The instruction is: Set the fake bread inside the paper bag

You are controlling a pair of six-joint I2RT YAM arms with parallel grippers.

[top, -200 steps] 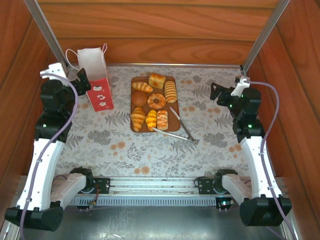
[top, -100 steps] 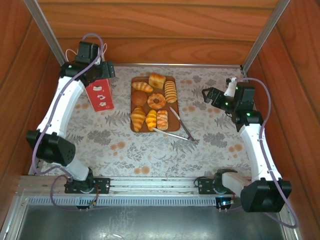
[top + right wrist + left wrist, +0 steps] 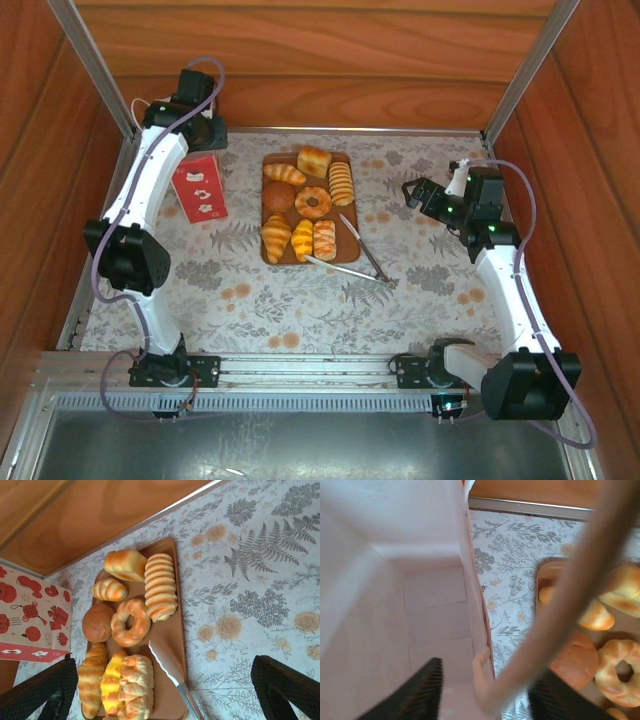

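Left pincer [image 3: 487, 680] astride paper bag [image 3: 420, 605] wall

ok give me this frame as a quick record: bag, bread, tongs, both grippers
paper bag: upright, left of the board, no bread seen inside
fake bread: eight pieces, all on the board
tongs: lying partly on the board's near right corner
left gripper: at the bag mouth, jaws astride its side wall, not clamped
right gripper: open, empty, right of the board
progress: nothing bagged yet
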